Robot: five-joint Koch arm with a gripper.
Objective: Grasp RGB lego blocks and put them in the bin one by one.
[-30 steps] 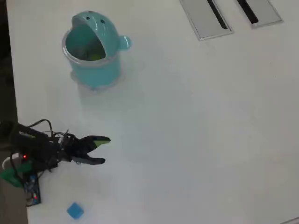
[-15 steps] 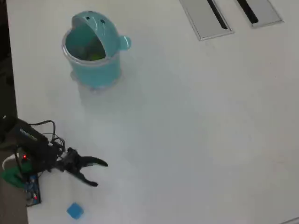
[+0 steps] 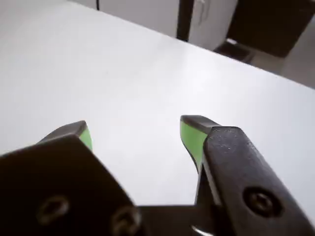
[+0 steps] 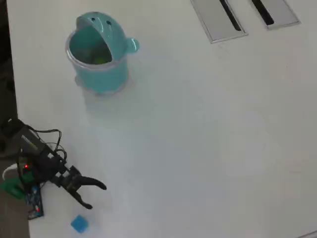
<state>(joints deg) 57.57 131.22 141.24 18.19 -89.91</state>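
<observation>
A yellow-green block (image 4: 100,60) already sits inside the bin (image 4: 101,74), the blue block (image 4: 79,224) lies far from the bin, just beside the gripper (image 4: 96,196), whose jaws are spread and empty.

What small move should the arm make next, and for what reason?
Probably swing the tool toward the bottom edge of the overhead view, over the light blue block. The tool is open and holds nothing, and this block lies on the table just beside it. The bin already shows something yellow-green inside, so the blue block seems left to pick.
</observation>
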